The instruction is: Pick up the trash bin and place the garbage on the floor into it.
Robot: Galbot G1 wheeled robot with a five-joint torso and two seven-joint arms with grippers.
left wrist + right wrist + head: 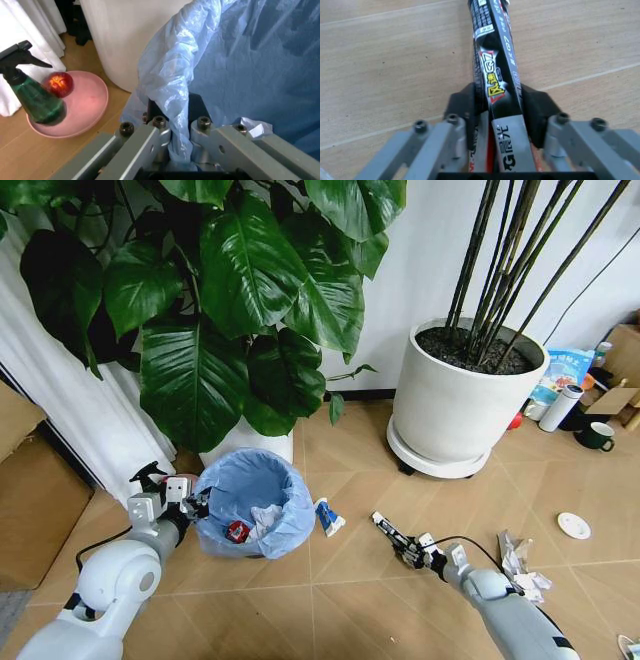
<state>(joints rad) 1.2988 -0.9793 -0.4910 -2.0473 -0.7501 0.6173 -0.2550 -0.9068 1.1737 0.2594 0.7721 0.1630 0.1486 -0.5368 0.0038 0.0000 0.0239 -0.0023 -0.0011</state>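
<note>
The trash bin (285, 505), round with a crinkly light-blue bag over its rim, stands on the floor (350, 600) below the big leafy plant. My left gripper (196, 503) is shut on the bin's rim and bag (170, 86) at its left side. Inside the bin lie a red crushed can (238, 530) and a white paper wad (265, 518). My right gripper (408, 550) is shut on a long black pen box (385, 527), held low over the floor (395, 56) right of the bin. The box (495, 67) sticks out between the fingers. More garbage lies about: a blue-white wrapper (329, 517), crumpled white paper (520, 565) and a white disc (573, 525).
A large white plant pot (455, 405) on a wheeled base stands at the back right, another white pot (125, 41) right behind the bin. A pink plate (90, 108) with an apple (60, 84) and a green spray bottle (35, 101) sits left of the bin. A mug (598, 436) and boxes stand far right.
</note>
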